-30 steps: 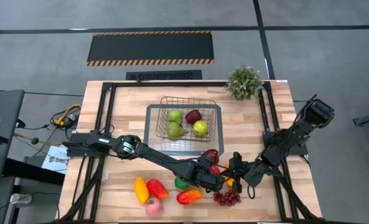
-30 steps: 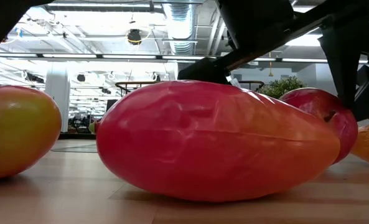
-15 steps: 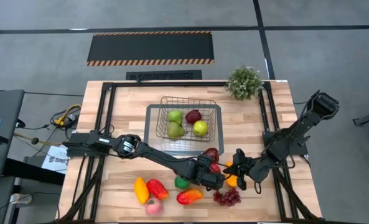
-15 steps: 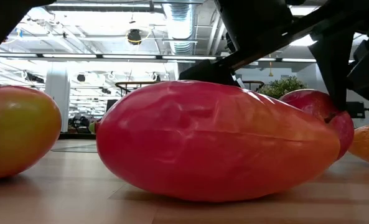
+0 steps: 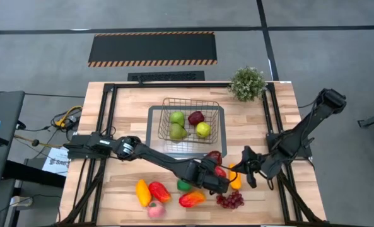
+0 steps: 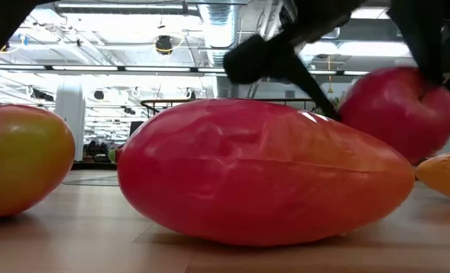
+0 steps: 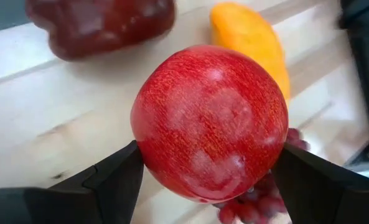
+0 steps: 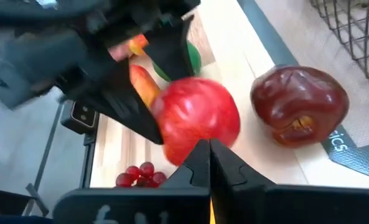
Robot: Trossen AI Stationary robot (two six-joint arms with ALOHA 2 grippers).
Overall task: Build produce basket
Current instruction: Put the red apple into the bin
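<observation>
Overhead, the left gripper (image 5: 219, 181) sits low among the loose produce in front of the basket (image 5: 189, 119), which rests on a grey tray (image 5: 152, 129) and already holds three green pieces and a dark red one; the right gripper (image 5: 248, 165) waits just beside it, next to the orange fruit (image 5: 235, 178). From table height, a big red-orange mango (image 6: 262, 171) fills the foreground, and behind it a red apple (image 6: 398, 112) hangs clear of the wood under dark arm parts. On the left wrist camera the red apple (image 7: 210, 122) sits clamped between two dark fingers (image 7: 112, 180), with a maroon pepper (image 7: 100, 23), the orange fruit (image 7: 252, 38) and grapes (image 7: 259, 199) below. Through the right wrist camera its own fingers (image 8: 209, 165) are pressed together with nothing in them, facing the apple (image 8: 195, 119) and the pepper (image 8: 299, 106). The hold looks to be across the apple's widest part on a glossy skin, so a quick swing toward the basket could let it slip and roll among the fruit, and the neighbouring right arm may get clipped on the way.
</observation>
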